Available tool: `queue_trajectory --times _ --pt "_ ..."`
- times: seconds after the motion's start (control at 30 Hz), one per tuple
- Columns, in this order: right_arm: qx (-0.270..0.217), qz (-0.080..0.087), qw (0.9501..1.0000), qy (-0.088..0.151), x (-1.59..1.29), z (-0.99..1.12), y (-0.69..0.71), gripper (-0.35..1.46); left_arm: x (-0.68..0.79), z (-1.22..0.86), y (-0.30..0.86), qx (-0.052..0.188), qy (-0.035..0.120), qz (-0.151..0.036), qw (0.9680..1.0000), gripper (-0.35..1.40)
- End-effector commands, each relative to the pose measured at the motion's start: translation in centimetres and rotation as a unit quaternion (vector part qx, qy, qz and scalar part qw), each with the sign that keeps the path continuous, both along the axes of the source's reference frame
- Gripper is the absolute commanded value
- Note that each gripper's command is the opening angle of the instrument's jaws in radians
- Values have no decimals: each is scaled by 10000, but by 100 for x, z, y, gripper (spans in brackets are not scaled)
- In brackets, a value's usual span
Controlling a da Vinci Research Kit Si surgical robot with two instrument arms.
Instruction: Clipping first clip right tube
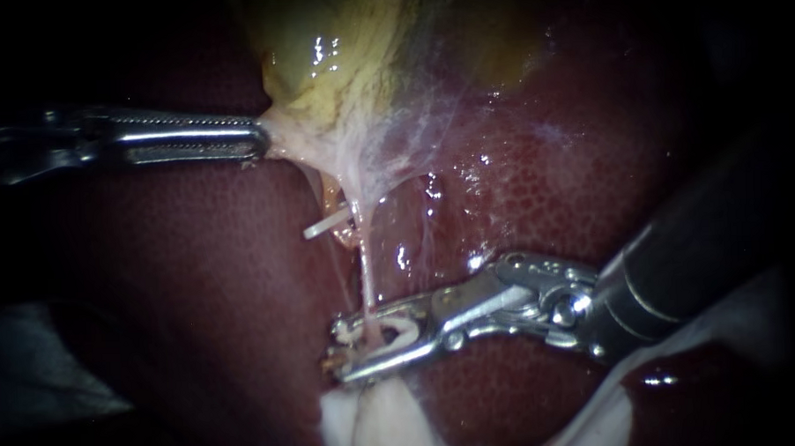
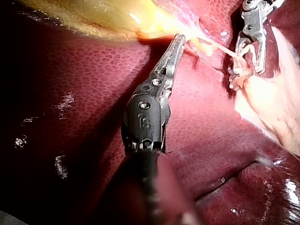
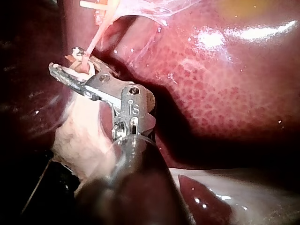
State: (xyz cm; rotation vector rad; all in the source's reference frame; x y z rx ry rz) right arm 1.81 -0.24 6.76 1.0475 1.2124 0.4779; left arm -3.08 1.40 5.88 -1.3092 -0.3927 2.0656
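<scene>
Dark red liver: fills most of the endoscope view, wet and glistening, behind and beneath everything else.
Gallbladder: yellow-green, at the top centre, narrowing downward into pale stretched tissue and thin webbed film.
Left instrument: comes in level from the left; its long ridged jaws are pressed together on the pale tissue at the gallbladder's narrow end and hold it taut.
Right tube: a thin pink strand running straight down from the gallbladder's narrow end into the right instrument's jaws.
Right instrument: comes in from the lower right; its jaws stand slightly apart with a gap between them, and the right tube passes through that gap near the tips.
Clip: white, seated inside the right instrument's jaws, its legs either side of the right tube.
Upper clip: white, small, tilted, on a strand just left of the right tube and above the right instrument's jaws.
Pale tissue: whitish, lumpy, directly below the right instrument's jaws, where the right tube ends.
</scene>
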Motion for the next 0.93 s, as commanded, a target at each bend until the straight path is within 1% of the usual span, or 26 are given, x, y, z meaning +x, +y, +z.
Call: queue_trajectory --times 0.03,0.17,0.23,0.3,0.33,0.37,0.53,0.93 --pt "-2 0 10000 1 -1 -1 0 6 0 0 0 1 0 -1 10000 -35" --pt "-2 -1 10000 1 -1 -1 0 -5 0 0 0 1 1 -3 10000 -35" --pt "107 5 9999 -44 -1 -1 0 -9 0 0 0 1 2 -3 10000 -35" --pt "243 11 9997 -99 -2 -1 0 -19 0 0 0 1 2 -3 10000 -35" --pt "270 11 9996 -109 -3 -1 0 -28 0 0 0 1 2 -3 10000 -35" --pt "406 14 9990 -164 -5 -2 -1 -35 0 -1 0 1 2 -4 10000 -35" --pt "486 4 9986 -191 -10 -2 -3 -35 0 -1 -1 1 3 -5 10000 -35" --pt "485 3 9986 -190 -10 -2 -3 -35 -1 -1 -1 1 4 -6 10000 -35"
